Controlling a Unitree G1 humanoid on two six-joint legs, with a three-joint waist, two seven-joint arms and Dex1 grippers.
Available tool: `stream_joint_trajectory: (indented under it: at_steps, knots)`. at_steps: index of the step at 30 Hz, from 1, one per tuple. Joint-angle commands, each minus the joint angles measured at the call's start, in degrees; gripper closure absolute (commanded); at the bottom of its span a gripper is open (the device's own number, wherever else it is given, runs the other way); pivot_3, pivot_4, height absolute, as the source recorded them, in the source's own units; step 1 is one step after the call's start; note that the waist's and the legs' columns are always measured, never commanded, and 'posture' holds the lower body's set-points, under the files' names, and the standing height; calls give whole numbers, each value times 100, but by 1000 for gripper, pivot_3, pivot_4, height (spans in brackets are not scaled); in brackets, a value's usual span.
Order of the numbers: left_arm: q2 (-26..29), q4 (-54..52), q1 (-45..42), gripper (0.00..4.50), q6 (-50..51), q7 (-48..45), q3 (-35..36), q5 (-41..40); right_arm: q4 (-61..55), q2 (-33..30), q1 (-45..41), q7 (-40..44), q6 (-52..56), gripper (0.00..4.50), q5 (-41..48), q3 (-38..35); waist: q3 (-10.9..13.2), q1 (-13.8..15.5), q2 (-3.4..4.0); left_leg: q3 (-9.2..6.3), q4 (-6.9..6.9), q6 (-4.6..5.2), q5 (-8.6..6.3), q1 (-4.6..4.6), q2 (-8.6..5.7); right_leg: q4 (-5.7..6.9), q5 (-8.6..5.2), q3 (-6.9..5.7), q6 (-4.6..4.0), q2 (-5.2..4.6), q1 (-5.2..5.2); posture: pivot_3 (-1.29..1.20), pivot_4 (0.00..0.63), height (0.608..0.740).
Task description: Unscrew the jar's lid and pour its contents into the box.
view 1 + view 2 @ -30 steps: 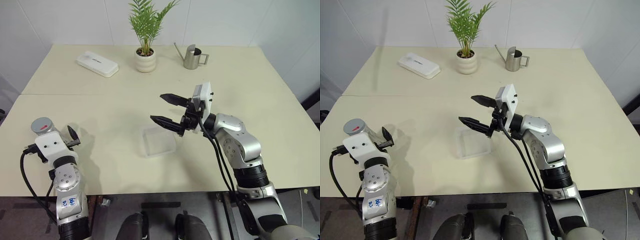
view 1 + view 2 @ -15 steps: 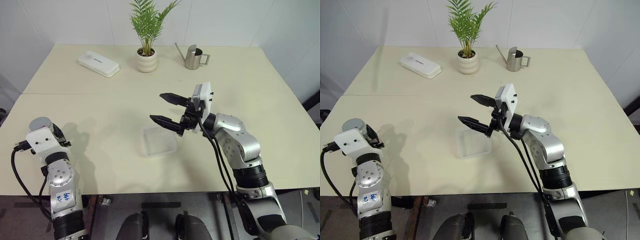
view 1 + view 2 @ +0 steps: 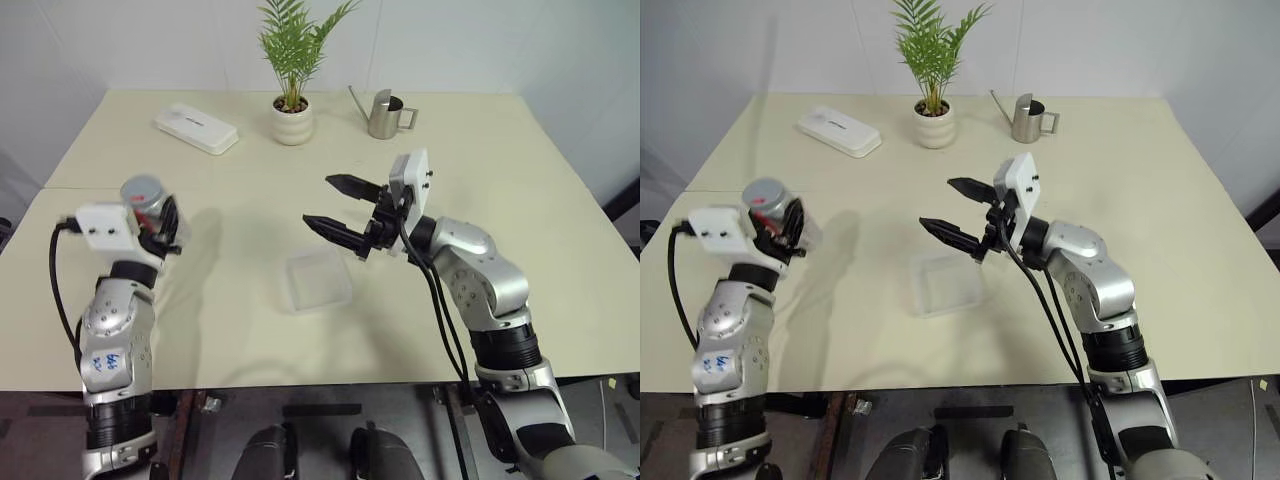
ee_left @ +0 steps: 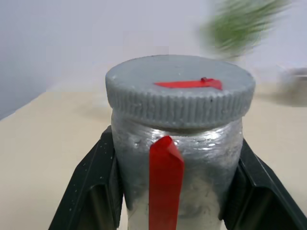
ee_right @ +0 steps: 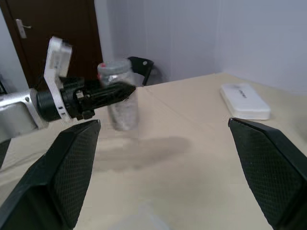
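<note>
Left hand (image 3: 160, 222) is clamped on the jar (image 4: 175, 163), its two black fingers (image 4: 91, 187) pressed against the jar's sides, and holds it up in the air above the left part of the surface (image 3: 220, 330). Upright in that grip, the jar carries the lid (image 4: 180, 96) screwed on top (a red mark runs across the cap, and a red strip down the jar's side). Right hand (image 3: 338, 205) hangs above the middle of the surface with its fingers spread wide and nothing between them, pointing toward the left hand and well apart from it. Just below and in front of it, the box (image 3: 318, 281) of clear plastic lies on the surface. At the far edge stand a potted plant (image 3: 293, 75), a steel watering can (image 3: 384, 113) and a flat white case (image 3: 195, 127).
</note>
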Motion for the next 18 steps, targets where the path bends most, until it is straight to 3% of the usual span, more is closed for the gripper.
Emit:
stream_joint_trajectory:
  at_steps: [1, 7, 18]
  knots:
    - [265, -113, -70, 2427, 104, -1008, -305, -402, -284, 48, -377, -208, 378, 0, 212, -98, 0, -47, 0, 0, -3, 3, 3, 0, 1, 0, -1, -2, -2, 3, 0, 0, 150, 740]
    - [646, 126, -668, 2427, 410, -3055, -1227, -936, -205, 297, -1016, -347, 864, 0, 110, 331, 2, -93, 2, 6, -4, 14, 14, -6, 11, 3, -5, -3, -8, 24, -11, 0, 150, 740]
    - [357, 213, -1000, 2427, 532, -3347, -1459, -915, -276, 444, -1058, -505, 1293, 0, -59, 715, 2, -91, 2, 9, -1, 16, 14, -4, 15, 3, -5, 9, -8, 46, -10, 0, 150, 740]
